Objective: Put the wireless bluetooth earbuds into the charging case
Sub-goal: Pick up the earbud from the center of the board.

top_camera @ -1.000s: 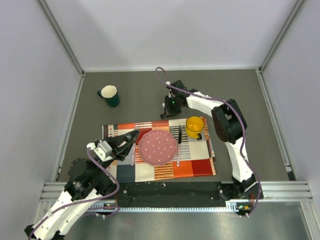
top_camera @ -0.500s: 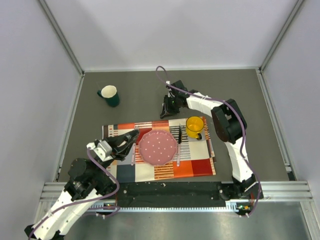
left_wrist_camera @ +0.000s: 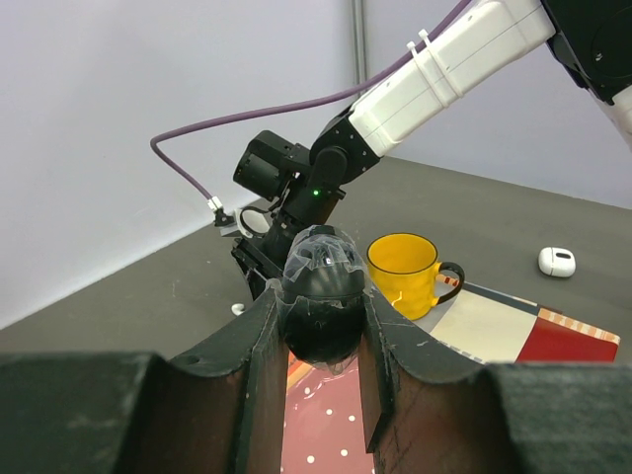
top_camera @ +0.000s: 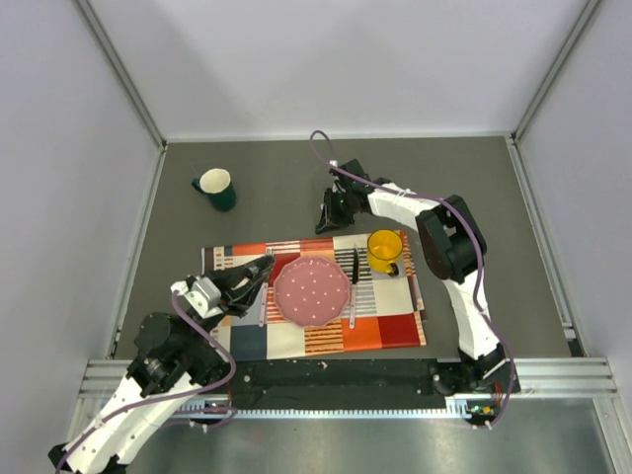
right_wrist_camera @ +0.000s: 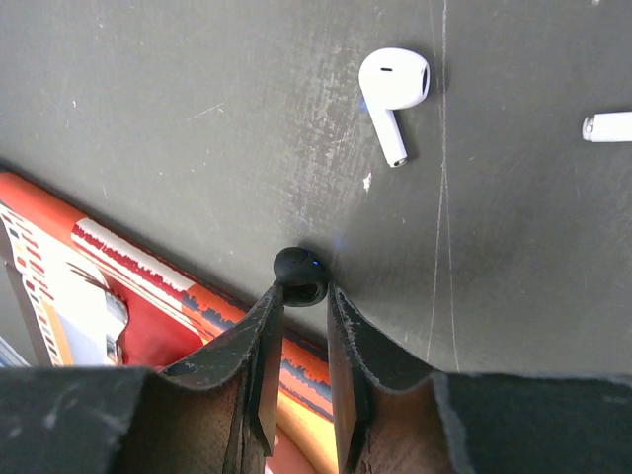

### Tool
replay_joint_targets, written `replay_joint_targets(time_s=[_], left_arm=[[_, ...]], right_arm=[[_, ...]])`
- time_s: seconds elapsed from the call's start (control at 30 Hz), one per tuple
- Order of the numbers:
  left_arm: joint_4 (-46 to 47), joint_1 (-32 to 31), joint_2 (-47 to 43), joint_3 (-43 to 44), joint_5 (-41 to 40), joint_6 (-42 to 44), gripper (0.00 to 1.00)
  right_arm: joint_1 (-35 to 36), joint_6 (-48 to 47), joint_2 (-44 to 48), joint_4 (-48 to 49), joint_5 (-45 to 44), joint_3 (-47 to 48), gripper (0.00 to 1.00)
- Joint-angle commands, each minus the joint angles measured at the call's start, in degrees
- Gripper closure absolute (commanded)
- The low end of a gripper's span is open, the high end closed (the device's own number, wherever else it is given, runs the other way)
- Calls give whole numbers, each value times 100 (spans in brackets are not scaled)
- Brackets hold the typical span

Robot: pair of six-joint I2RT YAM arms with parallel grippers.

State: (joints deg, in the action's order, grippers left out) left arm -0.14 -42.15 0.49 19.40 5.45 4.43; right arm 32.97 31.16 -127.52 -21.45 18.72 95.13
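R gripper [right_wrist_camera: 304, 292] closing in on black bud [right_wrist_camera: 299, 271] behind yellow mug [top_camera: 384, 249], white earbuds [right_wrist_camera: 393, 84] nearby — L gripper [left_wrist_camera: 321, 298] clamps black oval [left_wrist_camera: 323, 265] — R since edged farther from mug.

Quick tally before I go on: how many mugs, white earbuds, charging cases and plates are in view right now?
Mugs: 2, the yellow mug and the green mug
White earbuds: 2, the whole earbud and the second earbud, cut off at the picture's edge
Charging cases: 2, the white case and the black case
Pink plate: 1
Total: 7
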Motion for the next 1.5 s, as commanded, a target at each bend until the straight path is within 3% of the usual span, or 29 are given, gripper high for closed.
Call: replay_joint_targets(time_s=[0.0,0.43,0.53,0.73,0.83,1.2,1.47], left_arm=[[269,-21,-972,90,-53,-38,100],[296,-21,-972,73,-115,-47,100],[313,-21,-963,55,-123,-47,100],[269,-21,-981,73,-150,-38,100],[252,-21,-972,90,-150,-47,100],[505,-21,-963,-120,17,251,100],[911,-21,-814,-279,280,85,100]], right_arm=[[-28,57,-141,177,-236,6,76],[25,110,-308,168,-273,128,76],[34,101,-326,168,-255,172,80],[34,110,-282,203,-150,164,99],[51,57,-142,299,-27,94,100],[52,-109,1677,915,429,-741,100],[121,-382,3891,1179,878,-2042,100]])
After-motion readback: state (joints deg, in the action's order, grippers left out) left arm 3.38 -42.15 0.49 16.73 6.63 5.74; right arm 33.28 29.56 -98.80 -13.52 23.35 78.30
